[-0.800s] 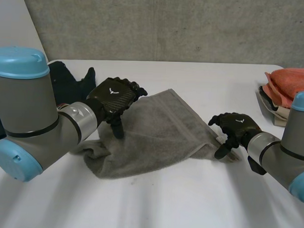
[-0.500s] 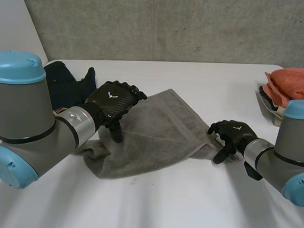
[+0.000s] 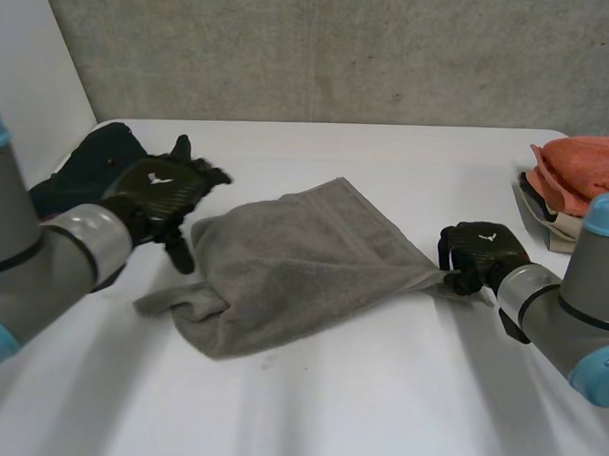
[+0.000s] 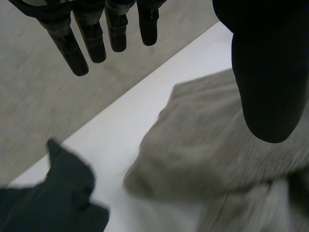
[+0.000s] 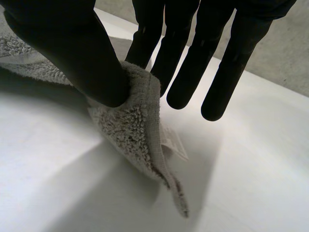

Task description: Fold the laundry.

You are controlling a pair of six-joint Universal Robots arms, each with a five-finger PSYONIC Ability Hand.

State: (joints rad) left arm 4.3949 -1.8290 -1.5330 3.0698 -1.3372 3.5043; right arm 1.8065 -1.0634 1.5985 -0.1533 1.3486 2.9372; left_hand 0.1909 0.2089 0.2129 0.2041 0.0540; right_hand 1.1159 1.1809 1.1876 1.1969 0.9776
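A grey towel [image 3: 298,263] lies rumpled in the middle of the white table [image 3: 378,411], partly bunched at its left side. My right hand [image 3: 479,254] is shut on the towel's right corner [image 5: 137,121], pinching it between thumb and straight fingers [image 5: 183,63] just above the table. My left hand [image 3: 166,188] hovers off the towel's left edge with its fingers [image 4: 82,38] straight and open, holding nothing; the towel [image 4: 217,159] lies below its thumb.
A dark garment [image 3: 97,166] lies at the far left of the table, close behind my left hand, also seen as dark cloth [image 4: 43,193]. A stack of folded orange and beige laundry [image 3: 576,182] sits at the right edge.
My left hand has lifted off the towel and drawn back to the left, clear of the cloth. My right hand has closed its pinch on the right corner and shifted slightly right.
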